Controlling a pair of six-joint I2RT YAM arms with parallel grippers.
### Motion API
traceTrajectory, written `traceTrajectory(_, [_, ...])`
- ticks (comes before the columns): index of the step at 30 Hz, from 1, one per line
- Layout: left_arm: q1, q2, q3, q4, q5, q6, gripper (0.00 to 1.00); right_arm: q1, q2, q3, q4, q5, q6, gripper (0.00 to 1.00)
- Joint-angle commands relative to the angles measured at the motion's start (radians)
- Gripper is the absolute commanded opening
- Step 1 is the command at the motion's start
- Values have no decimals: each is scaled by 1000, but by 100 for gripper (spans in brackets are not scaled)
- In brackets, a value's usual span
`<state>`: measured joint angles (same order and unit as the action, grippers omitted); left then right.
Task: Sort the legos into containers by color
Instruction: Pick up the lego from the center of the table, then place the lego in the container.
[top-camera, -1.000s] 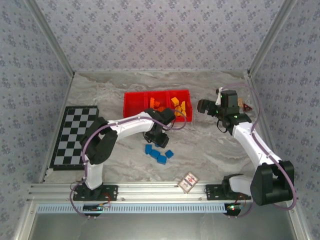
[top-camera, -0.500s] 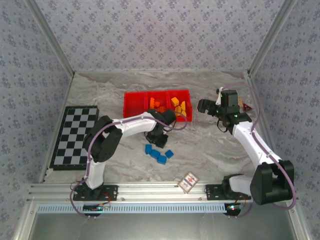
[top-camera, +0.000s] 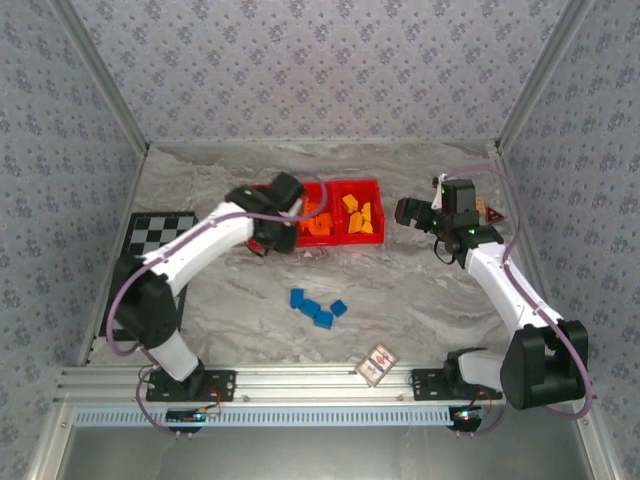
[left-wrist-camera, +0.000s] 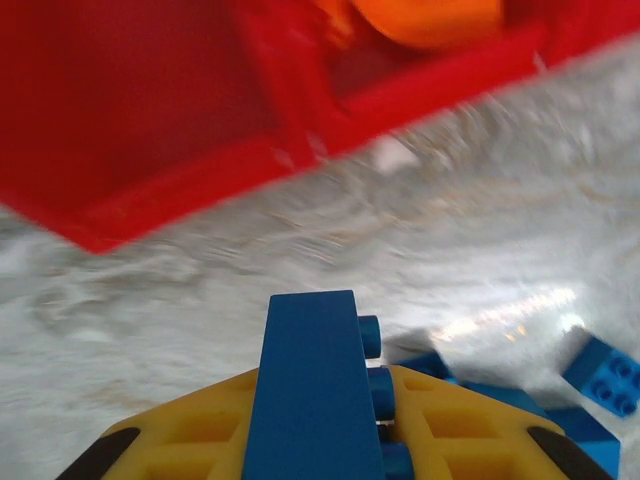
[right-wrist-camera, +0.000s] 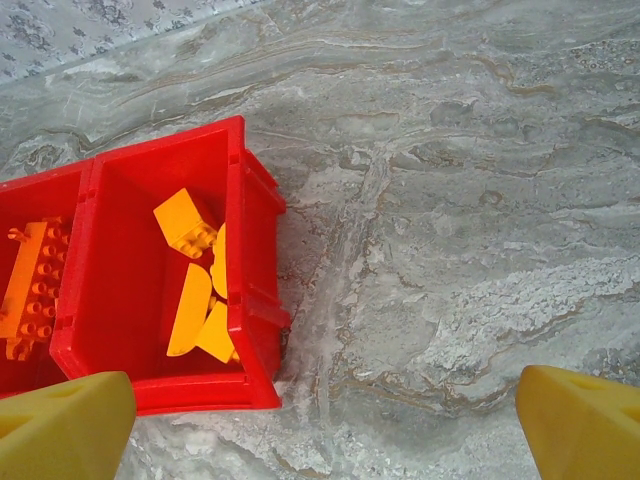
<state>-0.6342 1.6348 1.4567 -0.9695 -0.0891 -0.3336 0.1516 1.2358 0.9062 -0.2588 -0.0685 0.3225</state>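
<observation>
My left gripper (left-wrist-camera: 320, 425) is shut on a blue lego (left-wrist-camera: 315, 385) standing between its yellow fingers. In the top view this left gripper (top-camera: 263, 238) hangs at the front of the red tray's (top-camera: 340, 184) left compartment, and the arm hides most of that compartment. The tray's near wall (left-wrist-camera: 180, 190) lies just ahead of the held brick. Several blue legos (top-camera: 318, 310) lie loose on the table in front of the tray. Orange-red legos (top-camera: 318, 222) fill the middle compartment and yellow-orange legos (right-wrist-camera: 190, 225) the right one. My right gripper (right-wrist-camera: 325, 430) is open over bare table, right of the tray (right-wrist-camera: 240, 250).
A black-and-white checkerboard (top-camera: 150, 232) lies at the left, partly under the left arm. A patterned red-and-white card (top-camera: 377, 364) rests near the front rail. A small reddish object (top-camera: 492, 213) sits behind the right gripper (top-camera: 405, 212). Patterned walls close in three sides.
The left arm has swung from over the blue pile back and left to the tray's left end, carrying a blue lego. The right arm has not moved.
</observation>
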Motion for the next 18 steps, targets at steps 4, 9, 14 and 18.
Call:
traceTrajectory(4, [174,31,64,13,-58,1,24,-8,0,36,-12,-21,-2,100])
traceTrajectory(9, [209,140,117,62,2,-8,21,-8,-8,37,-26,-16,-9,100])
traceTrajectory(14, [209,236,181,69,14,-19,21,-9,-11,37,-25,-15,-10,100])
traceTrajectory(18, [209,290,222,74,19,-21,28,-9,-9,40,-22,-27,-5,100])
